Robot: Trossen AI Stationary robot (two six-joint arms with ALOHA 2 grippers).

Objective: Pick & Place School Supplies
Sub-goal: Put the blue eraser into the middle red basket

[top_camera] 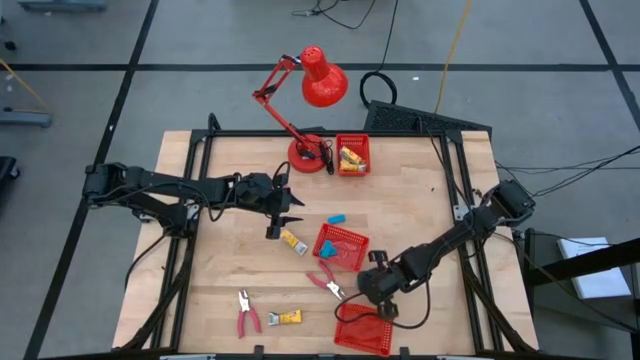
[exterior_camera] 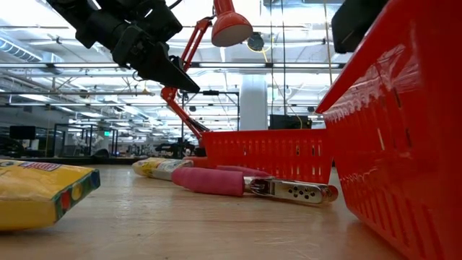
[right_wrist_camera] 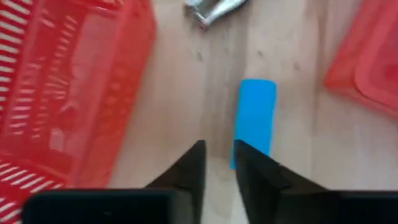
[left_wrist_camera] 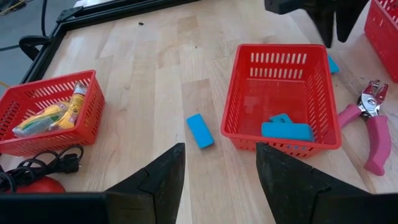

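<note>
A: Any readable labels? The yellow packet (exterior_camera: 40,191) right up front in the low view has red and dark print along its edge, but none of it can be read.

B: Same here. Just past it lie the pink-handled pliers (exterior_camera: 253,185), smooth rubbery grips and shiny perforated metal jaws, flat on the wooden worktop (exterior_camera: 216,231) beside a red mesh basket (exterior_camera: 263,153).

A: The right hand (right_wrist_camera: 217,165) sits low at the near edge between two baskets, its fingers only a narrow slit apart and gripping nothing. A plain light-blue block (right_wrist_camera: 255,121), a rounded rectangle, lies on the wood just ahead of its tips.

B: Mid-worktop, the left hand (left_wrist_camera: 217,171) hovers with fingers half open and empty. Ahead of it another blue eraser (left_wrist_camera: 199,130) lies loose next to the middle basket (left_wrist_camera: 283,134), which holds two more blue blocks (left_wrist_camera: 286,129).

A: Farthest back, a small basket (top_camera: 352,154) holds yellow tubes, beside the red desk lamp (top_camera: 318,80).
</note>
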